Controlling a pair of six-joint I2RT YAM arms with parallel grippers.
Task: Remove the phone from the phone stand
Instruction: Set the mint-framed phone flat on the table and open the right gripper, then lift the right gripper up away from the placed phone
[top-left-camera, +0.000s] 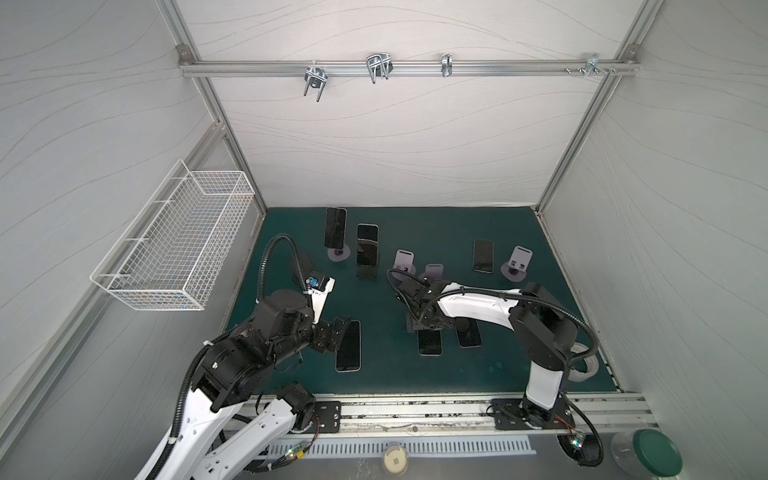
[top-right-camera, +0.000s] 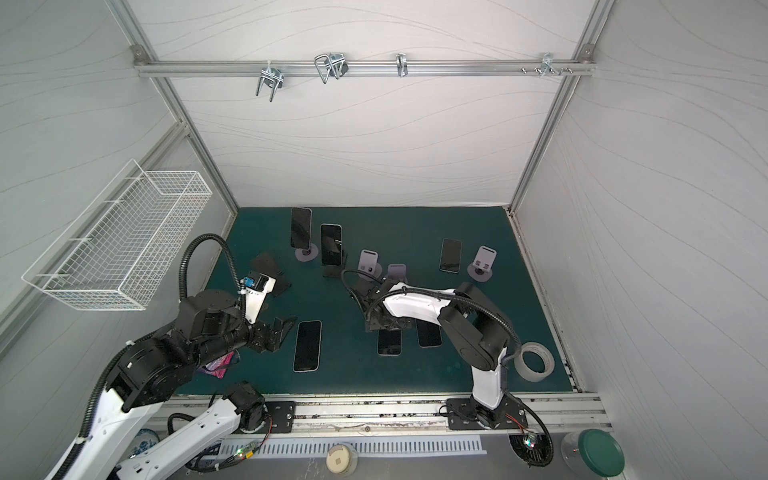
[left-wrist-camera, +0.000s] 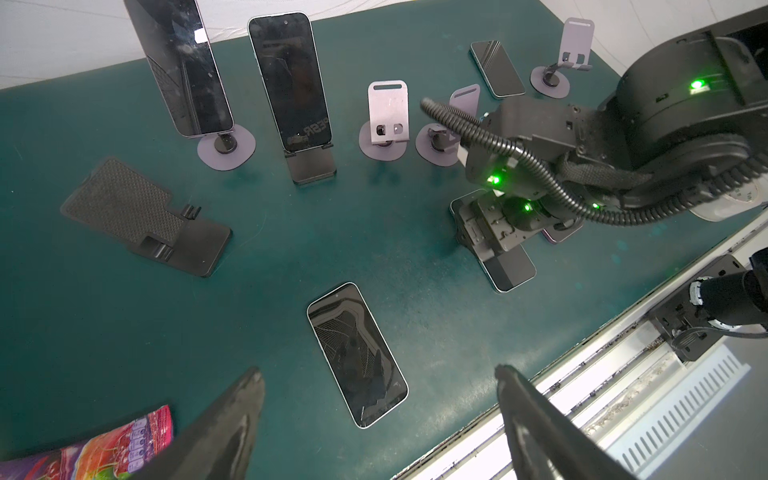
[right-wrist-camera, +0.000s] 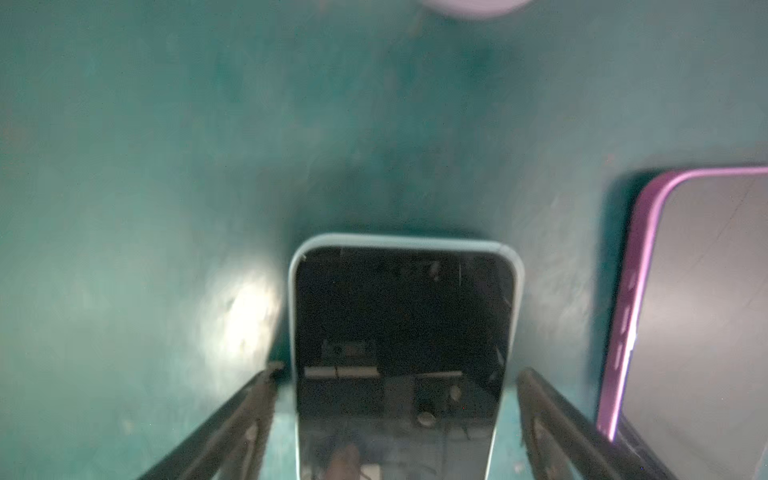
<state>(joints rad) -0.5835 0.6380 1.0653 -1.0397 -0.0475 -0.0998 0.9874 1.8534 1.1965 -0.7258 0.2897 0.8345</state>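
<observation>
Two phones stand upright at the back left: one phone (top-left-camera: 335, 232) on a round grey phone stand (top-left-camera: 337, 254), another (top-left-camera: 367, 245) on a black stand (top-left-camera: 366, 271). My right gripper (right-wrist-camera: 400, 370) is open and low over the mat. A pale-blue-edged phone (right-wrist-camera: 403, 316) lies flat between its fingers with a gap on each side. In a top view the arm covers most of this phone (top-left-camera: 429, 341). My left gripper (left-wrist-camera: 379, 370) hangs open and empty near a flat phone (left-wrist-camera: 357, 353).
Empty grey stands (top-left-camera: 404, 262) (top-left-camera: 517, 262) and a flat black stand (top-right-camera: 266, 270) sit mid-mat. More phones lie flat: a purple-edged phone (right-wrist-camera: 706, 311) and one at the back (top-left-camera: 483, 255). A tape roll (top-right-camera: 534, 360), a colourful packet (left-wrist-camera: 104, 444) and a wire basket (top-left-camera: 174, 245) are around.
</observation>
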